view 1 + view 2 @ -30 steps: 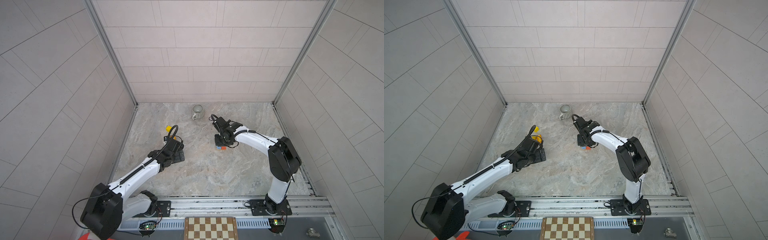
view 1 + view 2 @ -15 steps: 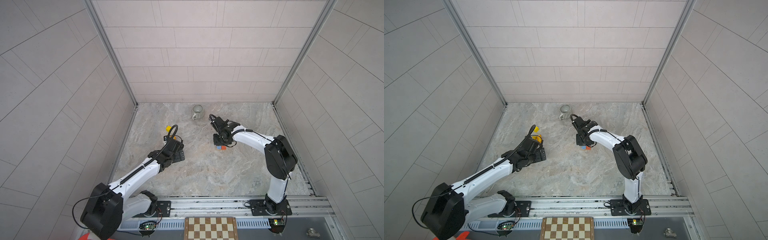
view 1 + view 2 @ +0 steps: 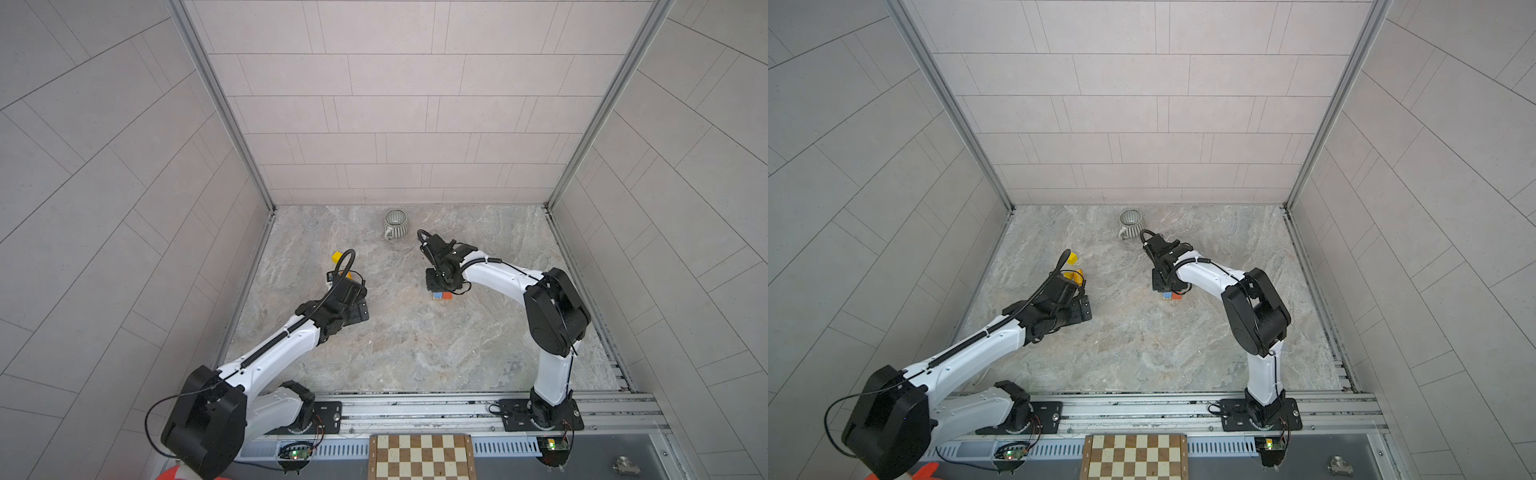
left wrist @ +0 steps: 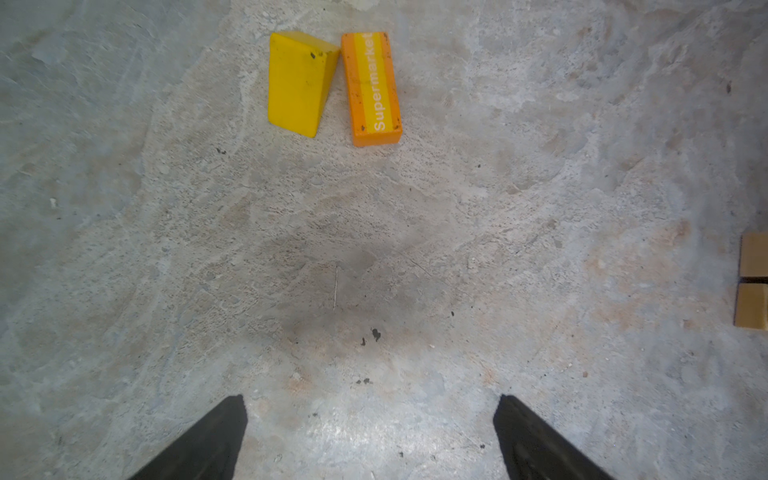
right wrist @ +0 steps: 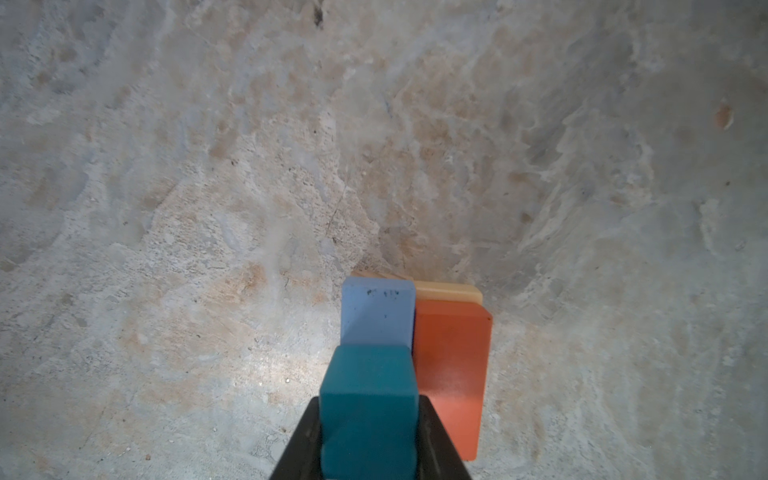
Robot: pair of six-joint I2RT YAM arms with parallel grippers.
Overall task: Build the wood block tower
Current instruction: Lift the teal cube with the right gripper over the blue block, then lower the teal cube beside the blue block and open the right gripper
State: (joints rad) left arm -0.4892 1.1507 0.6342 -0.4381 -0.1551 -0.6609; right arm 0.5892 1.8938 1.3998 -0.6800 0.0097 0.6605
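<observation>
My right gripper (image 5: 370,411) is shut on a teal block (image 5: 369,399) and holds it just over the wood block tower (image 3: 441,295). The tower has a light blue block (image 5: 377,316) and an orange-red block (image 5: 453,374) side by side on pale wood pieces (image 5: 449,291). In both top views the right gripper (image 3: 1166,282) covers most of the tower (image 3: 1172,295). My left gripper (image 4: 370,419) is open above bare floor. Ahead of it lie a yellow wedge (image 4: 299,83) and an orange "Supermarket" block (image 4: 372,87), touching each other. Two natural-wood blocks (image 4: 754,259) show at that view's edge.
A grey ribbed cup (image 3: 395,223) stands near the back wall, just behind the right gripper. A chessboard (image 3: 420,456) lies outside the front rail. Tiled walls close in the stone floor (image 3: 415,353) on three sides.
The right arm's elbow has shifted slightly to the left while its gripper stays over the tower with the teal block. The left arm has not moved.
</observation>
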